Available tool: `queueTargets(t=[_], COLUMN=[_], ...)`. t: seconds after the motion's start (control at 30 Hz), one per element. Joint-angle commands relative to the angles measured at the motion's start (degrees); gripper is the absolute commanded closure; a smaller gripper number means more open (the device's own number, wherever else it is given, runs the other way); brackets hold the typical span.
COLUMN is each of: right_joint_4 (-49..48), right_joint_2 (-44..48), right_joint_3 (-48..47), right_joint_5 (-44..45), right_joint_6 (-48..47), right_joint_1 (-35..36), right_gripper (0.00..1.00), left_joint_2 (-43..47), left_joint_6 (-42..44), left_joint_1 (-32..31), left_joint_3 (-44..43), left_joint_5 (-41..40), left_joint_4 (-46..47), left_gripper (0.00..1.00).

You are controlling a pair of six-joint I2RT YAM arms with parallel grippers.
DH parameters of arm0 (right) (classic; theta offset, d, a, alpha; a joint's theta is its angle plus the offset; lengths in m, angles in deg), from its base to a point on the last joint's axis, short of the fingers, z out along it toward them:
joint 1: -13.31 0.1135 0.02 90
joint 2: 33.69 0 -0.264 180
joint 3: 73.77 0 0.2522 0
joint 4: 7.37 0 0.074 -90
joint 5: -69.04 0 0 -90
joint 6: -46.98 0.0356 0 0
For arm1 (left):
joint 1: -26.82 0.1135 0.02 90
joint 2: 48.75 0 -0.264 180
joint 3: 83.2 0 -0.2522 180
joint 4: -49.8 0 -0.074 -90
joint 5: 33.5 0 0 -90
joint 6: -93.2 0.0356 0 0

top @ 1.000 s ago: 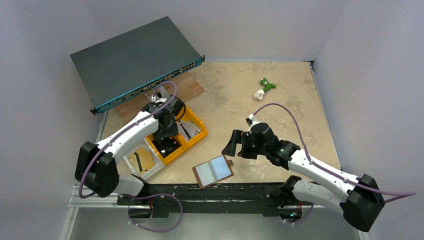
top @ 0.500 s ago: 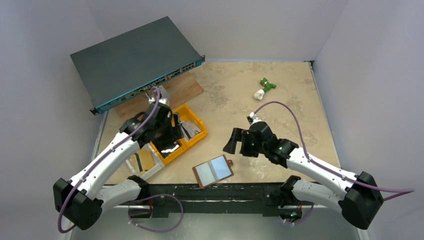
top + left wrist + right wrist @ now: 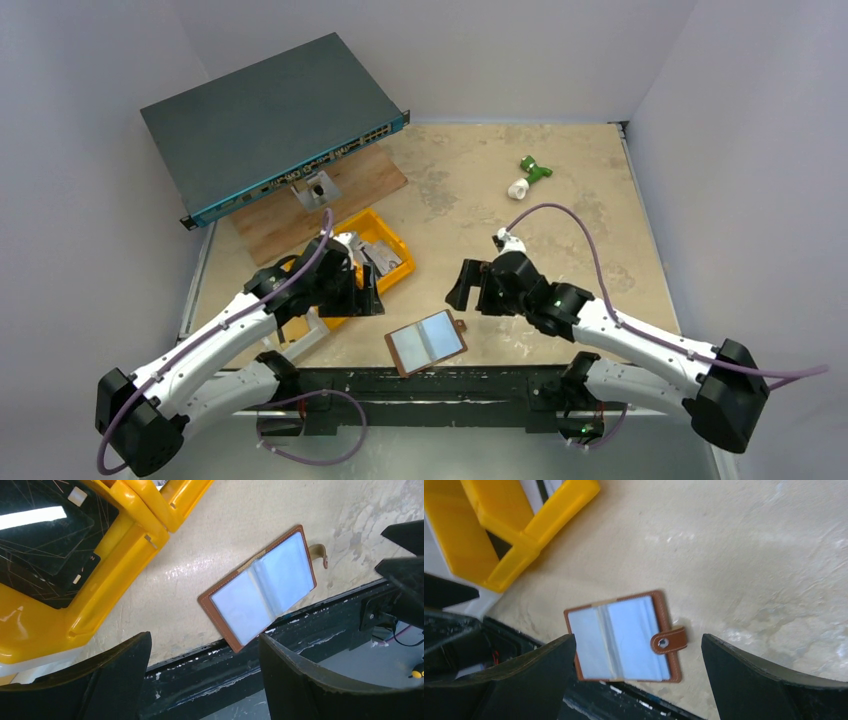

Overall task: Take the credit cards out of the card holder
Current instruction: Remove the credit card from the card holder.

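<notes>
While the left gripper (image 3: pixel 202 645) gapes wide and empty, the card holder (image 3: pixel 260 587) lies open flat between and just beyond its fingers. The right gripper (image 3: pixel 638 640), equally wide, also frames it. The credit cards (image 3: pixel 639 627) are probably thin, stiff and slick, so pinch an exposed edge.

Card holder (image 3: pixel 426 342) lies on the table (image 3: pixel 560 190), at its near edge. Bin (image 3: pixel 400 268) sits to its left. Network switch (image 3: pixel 265 120) stands behind the bin.
</notes>
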Motion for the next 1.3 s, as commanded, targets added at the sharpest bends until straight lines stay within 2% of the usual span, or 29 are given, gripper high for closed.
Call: queueTargets(t=[0.0, 0.07, 0.17, 0.3, 0.43, 0.7, 0.9, 1.07, 1.27], right_joint_4=[1.05, 0.93, 0.28, 0.20, 0.32, 1.29, 2.79, 5.74, 6.86], right_joint_2=[-1.78, -3.65, -6.12, -8.97, -12.86, -21.38, -26.46, -30.33, -35.74], right_joint_3=[-3.76, -4.47, -5.62, -7.76, -9.25, -13.21, -16.43, -20.99, -23.72], right_joint_5=[9.39, 10.88, 11.67, 13.24, 13.37, 11.81, 12.46, 15.17, 14.22], right_joint_6=[2.92, 3.86, 3.85, 4.21, 4.03, 1.80, 0.80, -0.08, -0.49], right_joint_1=[9.32, 12.02, 13.94, 16.51, 18.59, 21.30, 23.48, 26.88, 28.17], right_gripper=[0.01, 0.02, 0.09, 0.12, 0.18, 0.24, 0.41, 0.43, 0.44], left_joint_2=[2.09, 1.90, 1.83, 2.29, 1.83, 1.07, 0.43, 0.44, 0.70], left_joint_6=[-0.81, -0.70, -1.16, -3.05, -3.44, -3.20, -3.40, -4.29, -4.65], left_joint_1=[-0.41, -0.41, -0.42, -0.48, -0.41, -0.46, -0.40, -0.45, -0.41], left_joint_3=[1.37, 1.46, 1.56, 2.65, 3.55, 4.20, 3.99, 4.22, 4.40], left_joint_5=[2.73, 2.83, 1.63, 0.57, 0.57, 0.50, 0.31, -0.25, -1.39], left_joint_4=[3.68, 3.80, 3.53, 3.70, 4.41, 4.30, 3.55, 3.13, 1.99], left_gripper=[0.22, 0.22, 0.22, 0.22, 0.21, 0.21, 0.21, 0.21, 0.21])
